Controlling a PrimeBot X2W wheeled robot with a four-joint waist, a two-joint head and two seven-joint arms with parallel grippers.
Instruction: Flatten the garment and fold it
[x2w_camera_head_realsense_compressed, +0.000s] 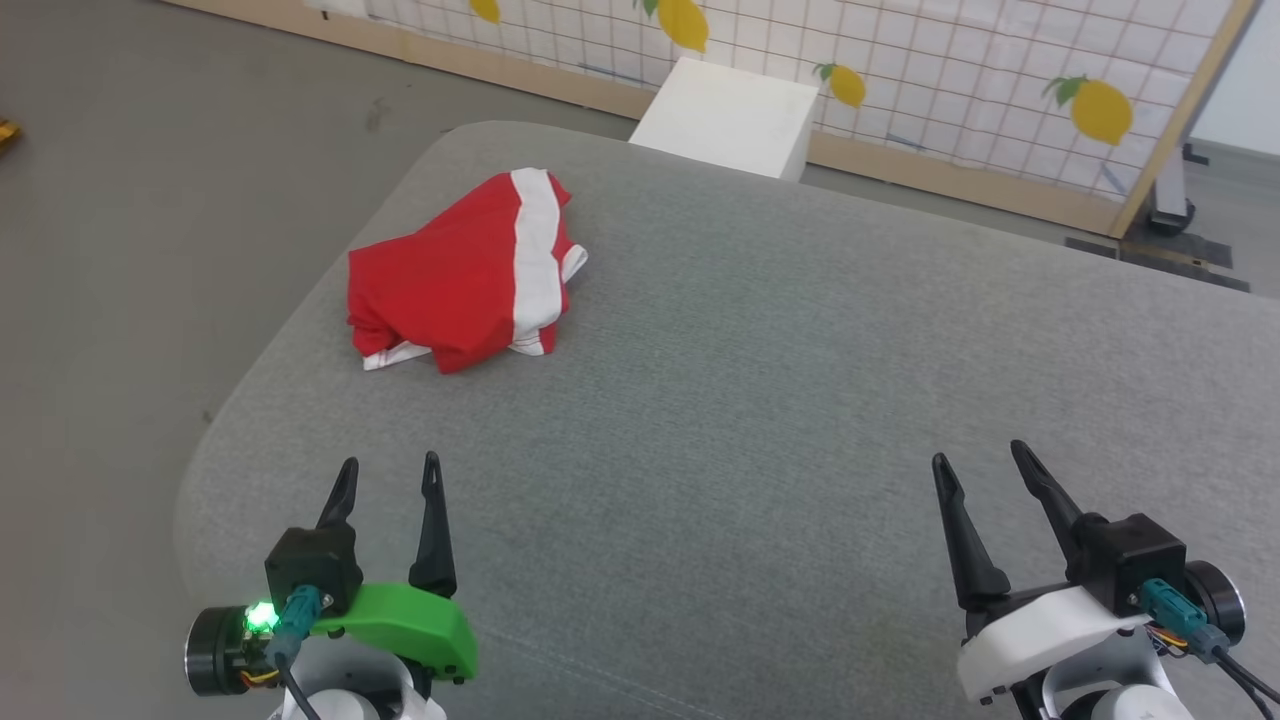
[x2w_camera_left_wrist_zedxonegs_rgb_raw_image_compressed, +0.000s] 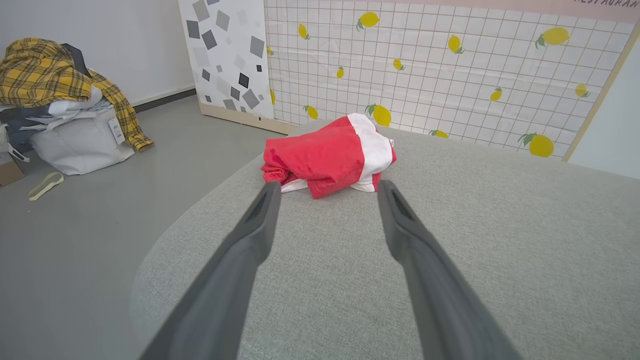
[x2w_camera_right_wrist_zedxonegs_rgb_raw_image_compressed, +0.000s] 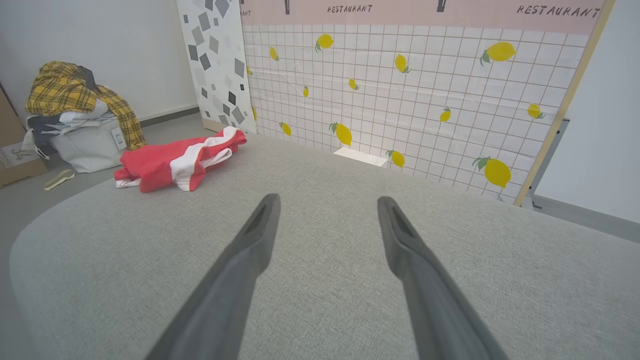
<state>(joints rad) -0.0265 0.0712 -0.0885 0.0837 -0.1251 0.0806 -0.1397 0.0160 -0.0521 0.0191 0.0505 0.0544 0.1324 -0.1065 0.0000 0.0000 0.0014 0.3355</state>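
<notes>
- The garment (x2w_camera_head_realsense_compressed: 460, 270) lies bunched in a heap straight ahead of your left end effector (x2w_camera_head_realsense_compressed: 390, 460), well apart from it. From your right end effector (x2w_camera_head_realsense_compressed: 978, 452) it is far ahead and off to the left.
- It rests on the grey worktop (x2w_camera_head_realsense_compressed: 760, 420), close to the rounded edge on the left end effector's outer side.
- Both end effectors have their fingers spread wide and hold nothing.
- The heap is layered. If you pinch 2 or more layers at once, it will likely lift as a lump instead of opening out.
- If you tug it toward that outer side, you could drag it over the edge onto the floor.
- Its long axis seems to run across the left end effector's pointing line. The white band crosses the end nearer the right end effector, and the white-trimmed hems face you. The folds hide its true outline.
</notes>
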